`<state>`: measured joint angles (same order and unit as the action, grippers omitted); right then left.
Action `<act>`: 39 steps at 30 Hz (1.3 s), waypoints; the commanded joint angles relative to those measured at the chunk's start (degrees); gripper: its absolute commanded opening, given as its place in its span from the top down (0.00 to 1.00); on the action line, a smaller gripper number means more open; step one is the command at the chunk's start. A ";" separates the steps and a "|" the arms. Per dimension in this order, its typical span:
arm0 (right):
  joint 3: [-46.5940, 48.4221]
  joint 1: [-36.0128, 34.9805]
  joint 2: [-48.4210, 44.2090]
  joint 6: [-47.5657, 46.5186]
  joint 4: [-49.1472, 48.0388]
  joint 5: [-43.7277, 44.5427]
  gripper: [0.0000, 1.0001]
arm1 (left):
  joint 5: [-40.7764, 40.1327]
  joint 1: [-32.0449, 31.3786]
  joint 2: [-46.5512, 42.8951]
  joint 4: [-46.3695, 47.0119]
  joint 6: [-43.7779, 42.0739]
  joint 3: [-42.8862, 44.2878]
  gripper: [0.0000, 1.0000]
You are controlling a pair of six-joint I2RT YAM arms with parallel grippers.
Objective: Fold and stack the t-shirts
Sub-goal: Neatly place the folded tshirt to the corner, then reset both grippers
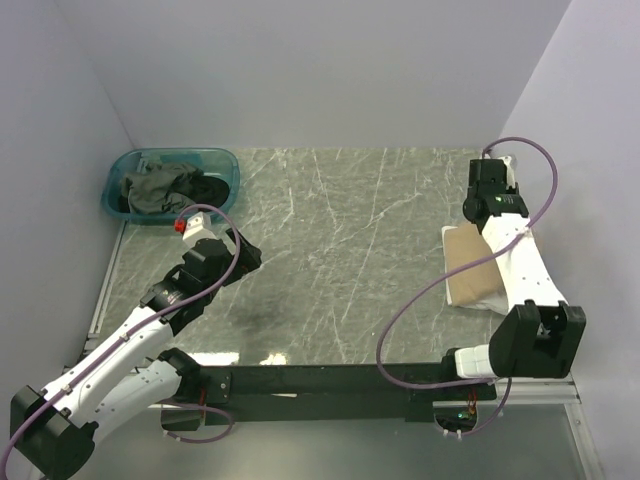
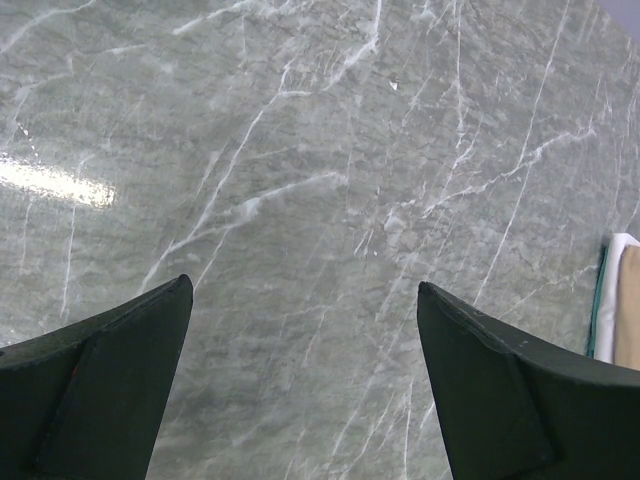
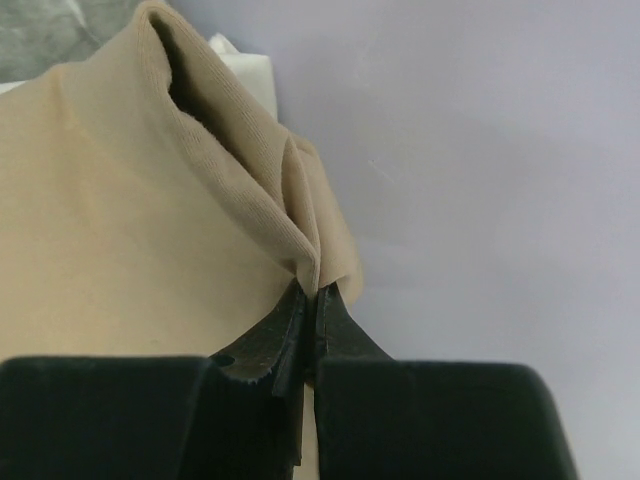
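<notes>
A folded tan t-shirt (image 1: pixel 472 262) lies at the table's right edge on top of a white one (image 1: pixel 480 302). My right gripper (image 3: pixel 313 292) is shut on a fold of the tan t-shirt (image 3: pixel 120 230), next to the right wall; in the top view its wrist (image 1: pixel 493 200) sits over the shirt's far end. A grey-green t-shirt (image 1: pixel 155 185) and a black one (image 1: pixel 212 188) lie bunched in the teal tub (image 1: pixel 222 158) at the back left. My left gripper (image 2: pixel 305 320) is open and empty above bare marble, near the tub in the top view (image 1: pixel 245 255).
The grey marble tabletop (image 1: pixel 340 250) spreads between the arms. Lilac walls close the left, back and right sides. The tan and white stack's edge shows at the right of the left wrist view (image 2: pixel 618 300). A purple cable (image 1: pixel 420 300) loops over the right front.
</notes>
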<state>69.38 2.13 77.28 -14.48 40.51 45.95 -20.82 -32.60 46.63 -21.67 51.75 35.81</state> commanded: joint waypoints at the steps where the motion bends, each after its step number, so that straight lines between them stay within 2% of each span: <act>1: 0.49 1.73 2.00 -0.03 -4.13 2.65 1.00 | -0.80 -0.10 -0.84 1.81 -0.68 0.13 0.00; 6: 0.58 3.58 5.86 3.31 -2.02 4.41 1.00 | -0.71 -0.18 -0.58 1.63 -0.68 0.05 0.01; 9: 1.10 4.37 7.53 5.42 -0.79 2.48 0.98 | -0.80 -0.10 -0.58 1.55 -0.59 0.05 0.00; 11: 1.72 5.16 8.50 7.17 -0.09 1.95 0.81 | -0.89 -0.18 -0.66 1.54 -0.59 0.05 0.01; 13: 2.94 5.60 9.21 9.10 1.76 1.94 0.72 | -1.07 -0.10 -0.75 1.46 -0.59 0.05 0.01; 14: 3.38 5.78 9.56 9.73 2.55 2.12 0.11 | -1.07 -0.10 -0.75 1.46 -0.51 0.05 0.01; 18: 4.97 6.04 9.91 11.84 3.70 2.48 0.10 | -1.15 -0.10 -0.66 1.19 -0.42 0.13 0.00; 25: 7.08 6.74 6.58 16.48 3.35 -2.35 0.08 | -1.42 -0.18 -1.10 1.02 -0.24 0.14 0.01; 28: 6.30 7.36 3.24 20.43 1.59 -9.37 0.07 | -1.59 -0.18 -1.28 1.02 -0.16 0.05 0.01; 30: 4.72 7.97 -0.62 22.64 -1.73 -17.28 0.07 | -1.77 -0.10 -1.37 0.84 -0.07 0.05 0.00; 32: 1.38 8.33 -5.17 25.54 -4.03 -25.42 0.07 | -1.94 -0.10 -1.54 0.67 -0.07 0.22 0.01; 39: -9.87 8.59 -21.62 30.21 -16.42 -42.41 0.03 | -2.38 -0.10 -1.89 -0.74 0.64 1.63 0.01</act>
<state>62.26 10.39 61.06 12.03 31.86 14.55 -21.52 -32.60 46.19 -22.02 51.90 35.81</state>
